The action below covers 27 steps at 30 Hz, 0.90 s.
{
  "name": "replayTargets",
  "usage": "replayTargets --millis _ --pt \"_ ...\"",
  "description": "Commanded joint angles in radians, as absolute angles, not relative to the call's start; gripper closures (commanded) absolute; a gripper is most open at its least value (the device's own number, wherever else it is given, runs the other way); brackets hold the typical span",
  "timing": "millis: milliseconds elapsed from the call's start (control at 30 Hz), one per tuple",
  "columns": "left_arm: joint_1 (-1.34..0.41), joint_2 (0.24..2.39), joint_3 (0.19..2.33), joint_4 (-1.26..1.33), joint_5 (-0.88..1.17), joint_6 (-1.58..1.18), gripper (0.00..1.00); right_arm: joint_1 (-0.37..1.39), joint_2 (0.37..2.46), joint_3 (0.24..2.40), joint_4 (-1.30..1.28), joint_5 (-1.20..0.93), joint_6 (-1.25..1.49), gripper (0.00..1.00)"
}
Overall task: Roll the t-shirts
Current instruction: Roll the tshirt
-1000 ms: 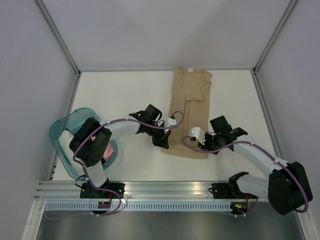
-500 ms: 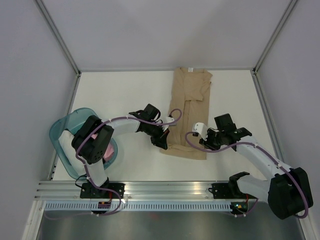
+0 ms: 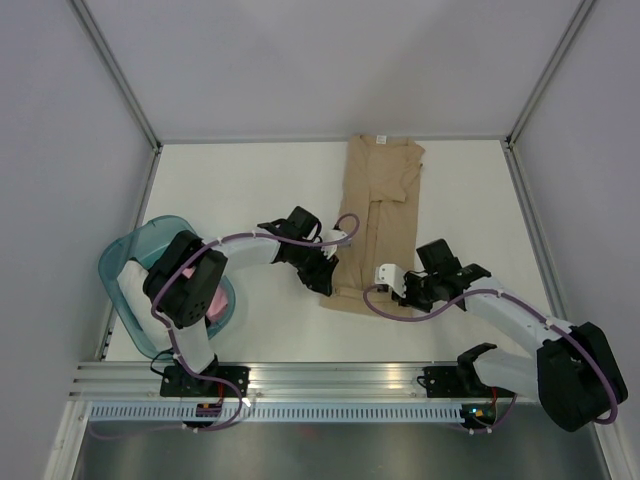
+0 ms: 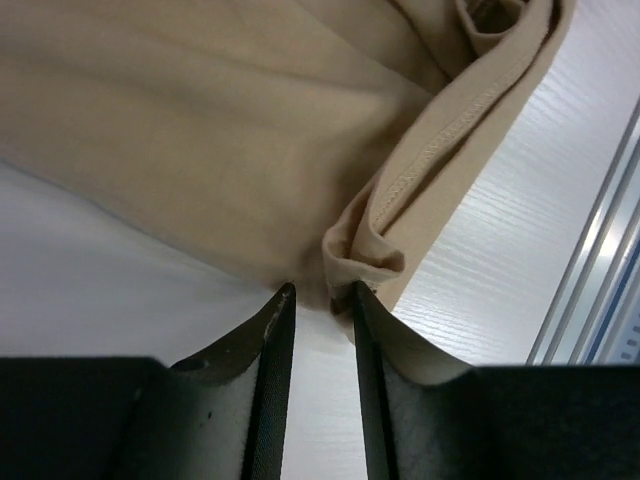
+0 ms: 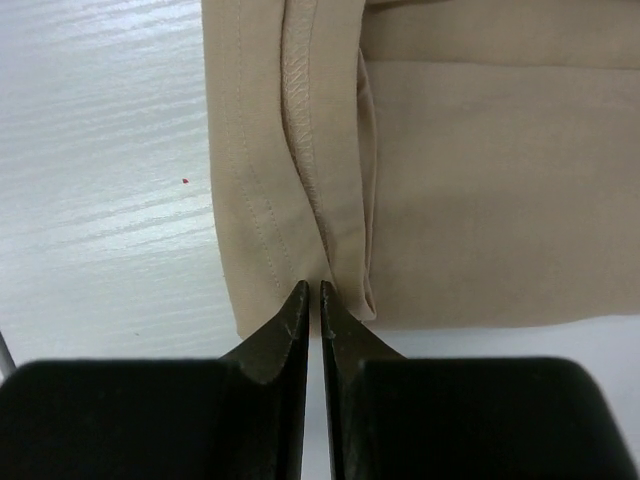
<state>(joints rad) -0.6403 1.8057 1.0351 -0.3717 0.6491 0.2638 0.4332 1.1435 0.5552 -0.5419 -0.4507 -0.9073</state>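
A tan t-shirt point(image 3: 378, 200), folded lengthwise, lies on the table with its collar at the far end. My left gripper point(image 3: 328, 285) sits at its near left corner. In the left wrist view the left gripper point(image 4: 320, 293) is narrowly open, with bare table in the gap and the bunched hem corner point(image 4: 362, 258) against the right fingertip. My right gripper point(image 3: 403, 292) is at the shirt's right edge by the hem. In the right wrist view the right gripper point(image 5: 312, 290) is closed to a thin slit on a cloth fold point(image 5: 305, 170) beside the stitched hem.
A translucent teal basket point(image 3: 125, 262) stands at the left edge, partly under the left arm, with a pink bundle point(image 3: 216, 300) inside. Aluminium rails point(image 3: 330, 378) run along the near edge. Grey walls close in both sides and the back.
The left gripper's jaws have parted at the hem corner. The right gripper shifted slightly left and closed by the hem.
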Motion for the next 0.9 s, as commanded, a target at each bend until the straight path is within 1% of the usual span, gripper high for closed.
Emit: replayTargets --millis 0,67,200,333,400,433,500,533,567,633,867 --pt "-0.635 1.773 1.066 -0.371 0.562 0.181 0.64 0.437 1.140 0.519 -0.453 -0.425 -0.923 0.87" --pt "-0.626 1.764 1.063 -0.373 0.505 0.172 0.64 0.436 1.132 0.497 -0.433 -0.401 -0.911 0.87" --pt "-0.603 1.727 1.072 -0.368 0.463 0.181 0.64 0.436 1.115 0.474 -0.434 -0.353 -0.913 0.87" --pt "-0.610 1.639 1.059 -0.330 0.477 0.277 0.64 0.436 1.111 0.468 -0.413 -0.348 -0.899 0.86" --pt "-0.653 1.551 0.997 -0.255 0.479 0.403 0.64 0.436 1.112 0.469 -0.408 -0.348 -0.893 0.86" --pt "-0.705 1.517 0.939 -0.227 0.459 0.510 0.63 0.436 1.112 0.471 -0.402 -0.348 -0.893 0.86" --pt "-0.761 1.435 0.873 -0.146 0.454 0.618 0.60 0.436 1.112 0.472 -0.400 -0.347 -0.896 0.87" --pt "-0.787 1.415 0.811 -0.121 0.459 0.705 0.53 0.437 1.112 0.474 -0.400 -0.347 -0.896 0.86" --pt "-0.826 1.398 0.783 -0.095 0.460 0.744 0.50 0.436 1.112 0.477 -0.403 -0.348 -0.896 0.86" --pt "-0.853 1.382 0.724 -0.040 0.454 0.838 0.43 0.437 1.111 0.479 -0.406 -0.348 -0.894 0.86" --pt "-0.868 1.469 0.690 -0.006 0.448 1.035 0.43 0.436 1.088 0.468 -0.417 -0.344 -0.910 0.86"
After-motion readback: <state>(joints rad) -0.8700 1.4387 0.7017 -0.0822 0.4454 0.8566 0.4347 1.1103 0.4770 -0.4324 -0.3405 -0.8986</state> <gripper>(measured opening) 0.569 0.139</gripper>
